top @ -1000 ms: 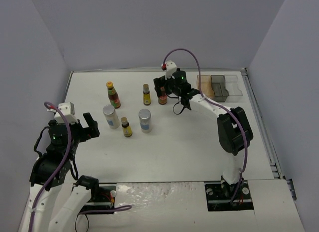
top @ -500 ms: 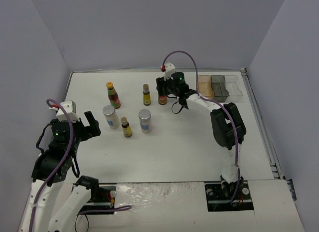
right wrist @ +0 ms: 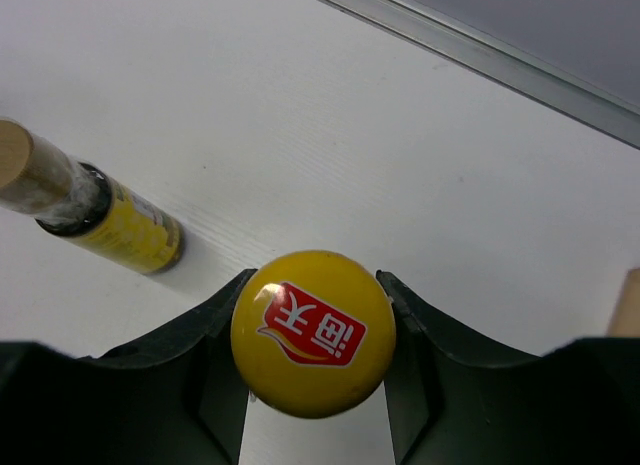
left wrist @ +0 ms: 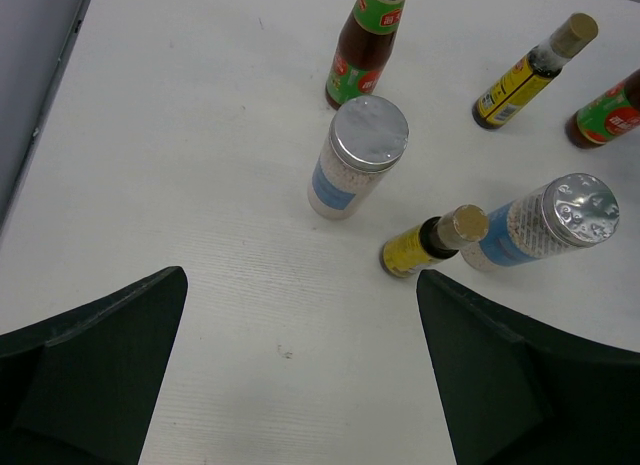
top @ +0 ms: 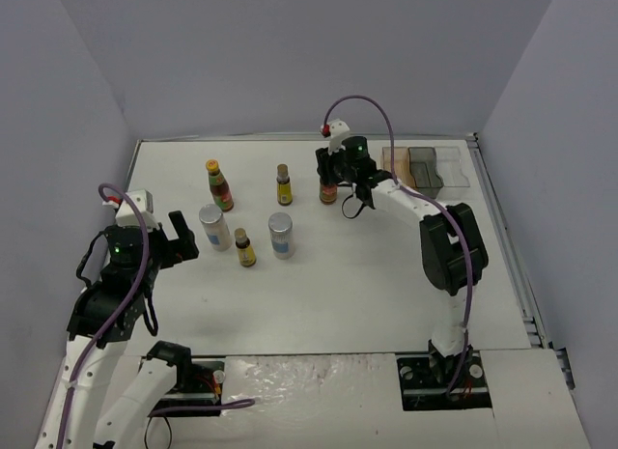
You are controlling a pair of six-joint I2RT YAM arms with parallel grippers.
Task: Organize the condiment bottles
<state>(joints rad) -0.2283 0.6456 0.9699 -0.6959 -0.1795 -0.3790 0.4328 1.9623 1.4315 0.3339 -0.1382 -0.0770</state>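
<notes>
Two reds (top: 220, 185) — two yellows (top: 284, 185) — two shakers (top: 214, 227) | right end effector (right wrist: 313, 285) grips red | left end effector (left wrist: 300, 280) apart

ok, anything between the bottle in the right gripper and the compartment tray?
No bottle does. The red sauce bottle in the right gripper has bare table toward the compartment tray, crossed only by the right arm itself. The other five bottles stand on its left.

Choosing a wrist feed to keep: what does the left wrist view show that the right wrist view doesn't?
Left wrist only: two silver-lidded shakers, the near tan-capped bottle, a free red bottle, the open left claw. Right wrist only: right claw shut below the yellow cap of the other red bottle. Both: the far tan-capped bottle and that gripped bottle.
</notes>
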